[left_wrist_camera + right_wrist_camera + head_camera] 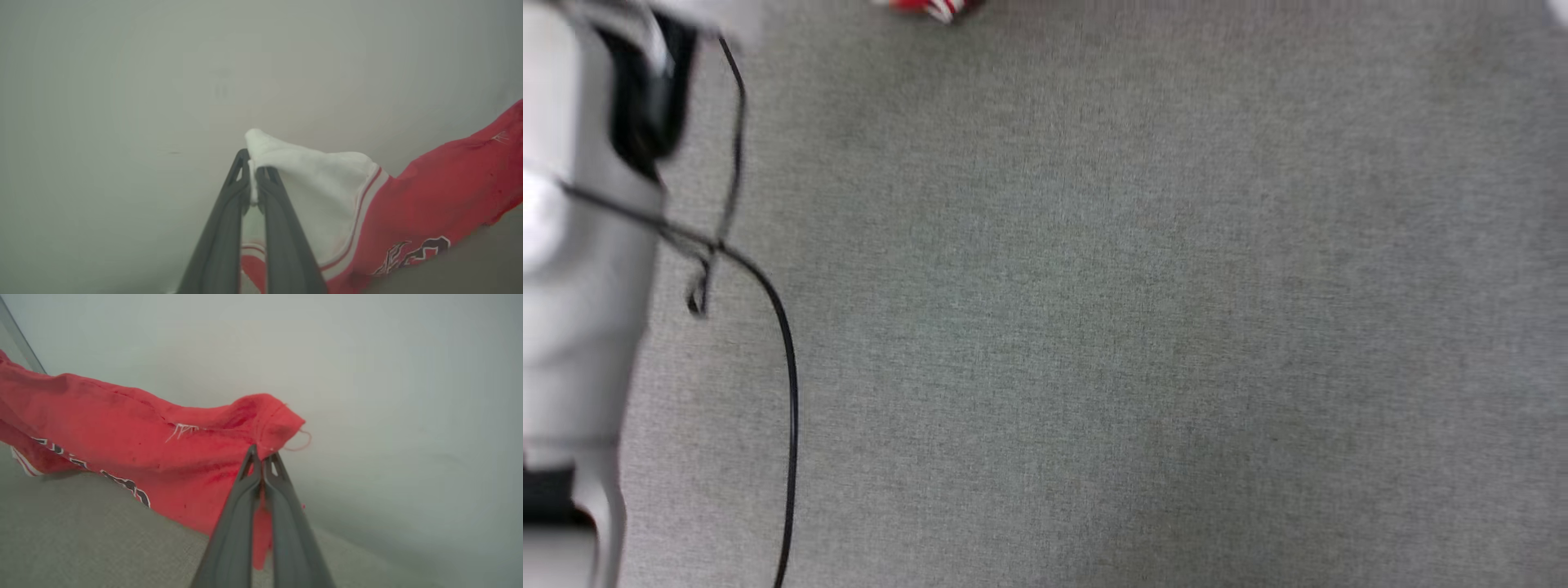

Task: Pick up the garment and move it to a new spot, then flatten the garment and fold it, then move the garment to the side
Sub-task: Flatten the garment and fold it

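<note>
The garment (429, 204) is a red jersey T-shirt with white sleeves and striped trim; part of its black print shows low in the left wrist view. My left gripper (252, 165) is shut on the tip of a white sleeve. In the right wrist view my right gripper (261, 455) is shut on a red hem corner of the garment (135, 445), which stretches away to the left and sags toward the grey surface. In the head view a small red-and-white bit of the garment (931, 6) peeks in at the top edge.
A grey fabric surface (1135, 327) spans the head view. My pale left forearm (580, 269) rises along the left edge with a black cable (788, 367) looping beside it. A pale blank wall stands behind the garment in both wrist views.
</note>
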### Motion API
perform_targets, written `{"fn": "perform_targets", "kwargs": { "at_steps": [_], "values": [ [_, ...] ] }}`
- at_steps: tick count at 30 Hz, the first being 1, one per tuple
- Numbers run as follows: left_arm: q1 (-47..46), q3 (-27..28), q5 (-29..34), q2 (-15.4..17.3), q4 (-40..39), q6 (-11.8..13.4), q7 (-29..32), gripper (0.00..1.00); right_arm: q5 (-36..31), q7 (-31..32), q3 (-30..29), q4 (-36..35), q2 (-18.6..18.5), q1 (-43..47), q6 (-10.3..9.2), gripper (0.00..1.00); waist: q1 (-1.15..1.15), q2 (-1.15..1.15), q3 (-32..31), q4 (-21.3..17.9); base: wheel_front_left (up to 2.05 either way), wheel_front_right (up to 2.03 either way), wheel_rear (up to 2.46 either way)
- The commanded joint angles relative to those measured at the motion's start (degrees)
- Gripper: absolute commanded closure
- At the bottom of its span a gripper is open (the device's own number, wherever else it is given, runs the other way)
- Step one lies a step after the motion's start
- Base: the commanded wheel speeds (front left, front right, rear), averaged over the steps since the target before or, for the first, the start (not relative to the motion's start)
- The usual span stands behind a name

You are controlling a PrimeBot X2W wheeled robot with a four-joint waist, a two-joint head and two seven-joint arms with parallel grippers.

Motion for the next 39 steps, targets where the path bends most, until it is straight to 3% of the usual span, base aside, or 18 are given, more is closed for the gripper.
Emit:
{"fn": "perform_targets", "kwargs": {
  "at_steps": [1,14,31,39],
  "values": [
    [4.4,0.1,-0.2,0.4,-1.9,0.8,-0.4,1.00,1.0,-0.7,0.4,-1.1,-0.8,3.0,-0.06,1.00,0.01,0.00,-2.6,-0.2,0.00,0.00,0.00],
    [36.4,-0.8,-2.7,1.7,-16.7,7.4,0.8,1.00,5.3,-0.7,2.3,-9.2,-4.3,28.2,-0.06,1.00,0.01,0.00,-13.1,-1.0,0.00,0.00,0.00],
    [63.1,-3.7,-8.3,1.5,-23.3,11.8,4.7,1.00,5.5,1.9,0.4,-15.2,-6.5,52.2,-0.06,1.00,0.01,0.00,-25.1,-0.2,0.00,0.00,0.00],
    [75.2,-6.2,-11.9,0.3,-24.7,13.0,6.7,1.00,7.5,2.5,-3.4,-18.0,-7.1,64.4,-0.06,1.00,0.01,0.00,-30.0,-0.6,0.00,0.00,0.00]
  ]
}}
